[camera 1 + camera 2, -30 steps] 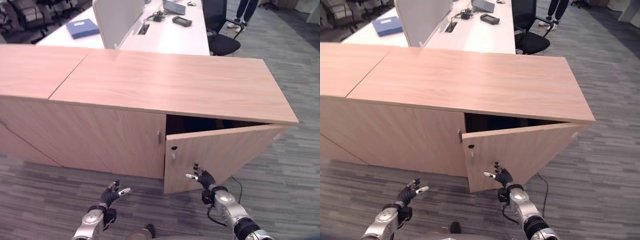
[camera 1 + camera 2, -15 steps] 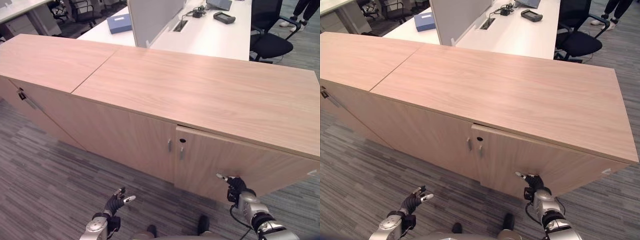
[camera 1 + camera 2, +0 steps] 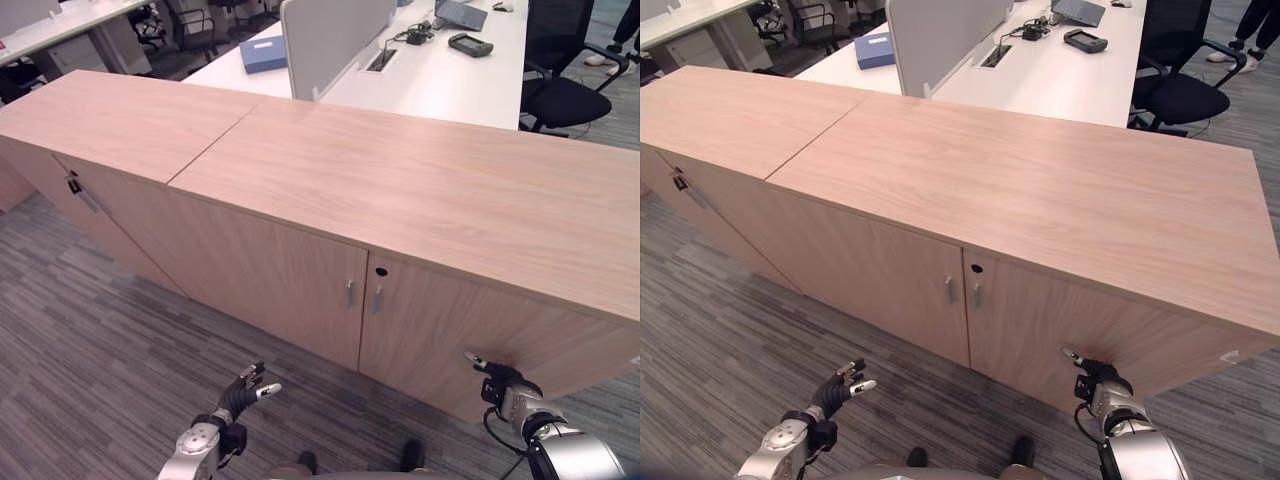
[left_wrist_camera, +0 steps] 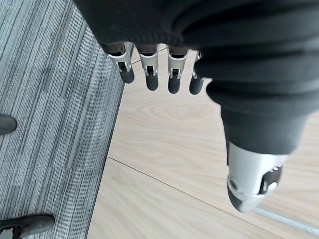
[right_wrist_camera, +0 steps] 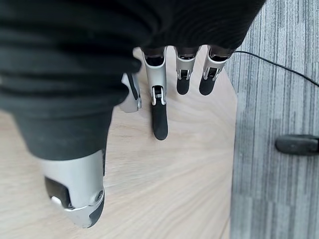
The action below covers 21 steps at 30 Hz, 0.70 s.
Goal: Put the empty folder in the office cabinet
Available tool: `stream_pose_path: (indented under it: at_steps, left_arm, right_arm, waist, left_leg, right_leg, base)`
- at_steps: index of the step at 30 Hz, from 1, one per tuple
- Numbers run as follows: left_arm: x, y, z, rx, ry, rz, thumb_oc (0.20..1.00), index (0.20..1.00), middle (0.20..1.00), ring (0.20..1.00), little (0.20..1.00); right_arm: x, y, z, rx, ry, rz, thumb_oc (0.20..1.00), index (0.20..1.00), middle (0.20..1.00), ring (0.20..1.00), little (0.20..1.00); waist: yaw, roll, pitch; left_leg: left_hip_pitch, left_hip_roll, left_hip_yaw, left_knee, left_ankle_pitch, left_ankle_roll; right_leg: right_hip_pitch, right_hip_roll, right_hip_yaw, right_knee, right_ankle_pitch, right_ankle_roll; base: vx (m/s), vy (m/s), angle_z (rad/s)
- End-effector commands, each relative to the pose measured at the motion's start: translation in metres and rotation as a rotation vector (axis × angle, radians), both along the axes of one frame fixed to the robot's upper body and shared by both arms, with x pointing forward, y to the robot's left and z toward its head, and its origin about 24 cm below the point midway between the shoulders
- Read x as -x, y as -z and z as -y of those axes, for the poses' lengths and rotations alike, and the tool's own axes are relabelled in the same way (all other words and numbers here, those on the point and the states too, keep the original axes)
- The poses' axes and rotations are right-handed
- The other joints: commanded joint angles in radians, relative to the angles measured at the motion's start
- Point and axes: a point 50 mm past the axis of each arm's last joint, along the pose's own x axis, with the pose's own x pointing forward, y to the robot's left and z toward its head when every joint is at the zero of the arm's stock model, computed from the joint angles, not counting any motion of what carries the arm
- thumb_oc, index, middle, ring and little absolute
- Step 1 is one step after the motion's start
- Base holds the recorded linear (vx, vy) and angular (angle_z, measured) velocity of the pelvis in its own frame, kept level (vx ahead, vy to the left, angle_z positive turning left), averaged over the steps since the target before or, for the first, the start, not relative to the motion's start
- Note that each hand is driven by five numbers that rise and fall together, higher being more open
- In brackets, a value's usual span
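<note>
The long wooden office cabinet [image 3: 420, 190] stands in front of me with both doors shut; two small metal handles [image 3: 349, 293] meet at its middle. My right hand [image 3: 500, 378] is open, its straight fingers [image 5: 158, 114] against the low part of the right door [image 3: 480, 320]. My left hand [image 3: 240, 392] hangs open and holds nothing, low above the grey carpet in front of the left door [image 3: 270, 270]; its fingers [image 4: 149, 69] are relaxed. A flat blue folder-like thing [image 3: 265, 53] lies on the white desk behind the cabinet.
A second wooden cabinet [image 3: 90, 130] adjoins on the left. Behind are a white desk [image 3: 440, 70] with a grey divider [image 3: 330, 35] and small devices, and a black office chair [image 3: 565, 90]. A person's shoes [image 3: 1230, 50] show at the back right.
The right door, ajar a second ago, has swung shut with my right hand against it. The camera has shifted, so the whole view moved. My left hand has hardly changed.
</note>
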Motion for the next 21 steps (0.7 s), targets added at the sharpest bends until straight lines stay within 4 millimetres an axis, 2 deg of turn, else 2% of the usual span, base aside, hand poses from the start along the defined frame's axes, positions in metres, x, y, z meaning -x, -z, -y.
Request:
stream_pose_path:
  at_steps: [1,2,3,6,7,8,10,12,13,15,21]
  left_arm:
    - [-0.015,-0.01,-0.002,-0.029,0.05,0.067,1.0,1.0,1.0,1.0,1.0]
    - [-0.014,-0.01,-0.001,-0.024,0.045,0.066,1.0,1.0,1.0,1.0,1.0]
    - [-0.014,-0.009,0.0,-0.016,0.027,0.066,1.0,1.0,1.0,1.0,1.0]
    - [-0.011,-0.005,-0.003,-0.022,-0.021,0.056,1.0,1.0,1.0,1.0,1.0]
    - [-0.011,-0.004,-0.005,-0.025,-0.044,0.052,1.0,1.0,1.0,1.0,1.0]
    - [-0.01,-0.004,-0.005,-0.026,-0.044,0.051,1.0,1.0,1.0,1.0,1.0]
    - [-0.009,-0.002,-0.008,-0.033,-0.098,0.048,1.0,1.0,1.0,1.0,1.0]
    - [-0.006,0.0,-0.011,-0.047,-0.126,0.038,1.0,1.0,1.0,1.0,1.0]
    - [-0.003,0.003,-0.013,-0.058,-0.138,0.028,1.0,1.0,1.0,1.0,1.0]
    - [-0.001,0.004,-0.014,-0.078,-0.137,0.02,1.0,1.0,1.0,1.0,1.0]
    - [-0.001,0.008,-0.018,-0.127,-0.142,-0.005,1.0,1.0,1.0,1.0,1.0]
  right_arm:
    - [-0.081,-0.073,0.007,0.081,-0.045,0.352,1.0,1.0,1.0,1.0,1.0]
    - [-0.078,-0.065,-0.001,0.051,-0.058,0.349,1.0,1.0,1.0,1.0,1.0]
    - [-0.071,-0.05,-0.02,0.004,-0.102,0.342,1.0,1.0,1.0,1.0,1.0]
    - [-0.044,-0.021,-0.048,-0.027,-0.215,0.284,1.0,1.0,1.0,1.0,1.0]
    - [-0.033,-0.012,-0.056,-0.036,-0.246,0.263,1.0,1.0,1.0,1.0,1.0]
    - [-0.032,-0.011,-0.057,-0.036,-0.246,0.261,1.0,1.0,1.0,1.0,1.0]
    - [-0.008,0.003,-0.069,-0.046,-0.313,0.222,1.0,1.0,1.0,1.0,1.0]
    - [0.016,0.014,-0.073,-0.026,-0.383,0.166,1.0,1.0,1.0,1.0,1.0]
    - [0.036,0.023,-0.075,-0.032,-0.399,0.114,1.0,1.0,1.0,1.0,1.0]
    - [0.055,0.032,-0.075,-0.031,-0.423,0.046,1.0,1.0,1.0,1.0,1.0]
    - [0.068,0.041,-0.069,0.004,-0.448,-0.044,1.0,1.0,1.0,1.0,1.0]
  waist:
    - [0.034,-0.064,0.002]
    - [0.029,-0.064,0.001]
    - [0.017,-0.064,0.004]
    - [-0.017,-0.066,0.006]
    - [-0.026,-0.066,0.006]
    - [-0.027,-0.066,0.005]
    - [-0.048,-0.069,0.004]
    - [-0.066,-0.071,0.002]
    - [-0.081,-0.073,0.001]
    - [-0.095,-0.075,0.003]
    - [-0.117,-0.082,0.006]
  left_leg:
    - [-0.008,-0.03,-0.015,0.012,-0.046,-0.028]
    - [-0.007,-0.03,-0.012,0.011,-0.047,-0.028]
    - [-0.006,-0.029,-0.007,0.01,-0.047,-0.028]
    - [-0.004,-0.028,0.003,0.008,-0.048,-0.027]
    - [-0.003,-0.027,0.006,0.007,-0.048,-0.027]
    - [-0.003,-0.027,0.006,0.007,-0.049,-0.027]
    - [-0.002,-0.026,0.014,0.006,-0.05,-0.026]
    - [0.0,-0.026,0.02,0.004,-0.052,-0.025]
    - [0.001,-0.026,0.027,0.003,-0.053,-0.024]
    - [0.002,-0.024,0.035,0.003,-0.055,-0.024]
    - [0.017,-0.018,0.075,0.003,-0.063,-0.024]
  right_leg:
    - [0.133,-0.07,-0.036,0.044,-0.113,0.087]
    - [0.132,-0.07,-0.034,0.045,-0.113,0.086]
    - [0.13,-0.069,-0.029,0.045,-0.114,0.085]
    - [0.12,-0.069,-0.016,0.049,-0.114,0.083]
    - [0.118,-0.069,-0.012,0.05,-0.115,0.083]
    - [0.118,-0.069,-0.012,0.05,-0.115,0.083]
    - [0.112,-0.07,-0.004,0.055,-0.115,0.083]
    - [0.106,-0.071,0.003,0.058,-0.115,0.084]
    - [0.101,-0.072,0.012,0.06,-0.113,0.085]
    - [0.096,-0.072,0.023,0.061,-0.112,0.084]
    - [0.085,-0.064,0.065,0.052,-0.106,0.085]
  base:
    - [0.0,0.0,0.0]
    - [0.0,0.0,0.0]
    - [0.0,0.0,0.0]
    - [0.0,0.009,0.01]
    - [0.0,0.016,-0.08]
    - [0.0,0.011,-0.1]
    - [0.0,0.015,-0.11]
    - [-0.01,0.019,-0.07]
    - [-0.03,0.017,-0.08]
    - [-0.03,0.017,-0.14]
    - [-0.02,-0.001,-0.22]
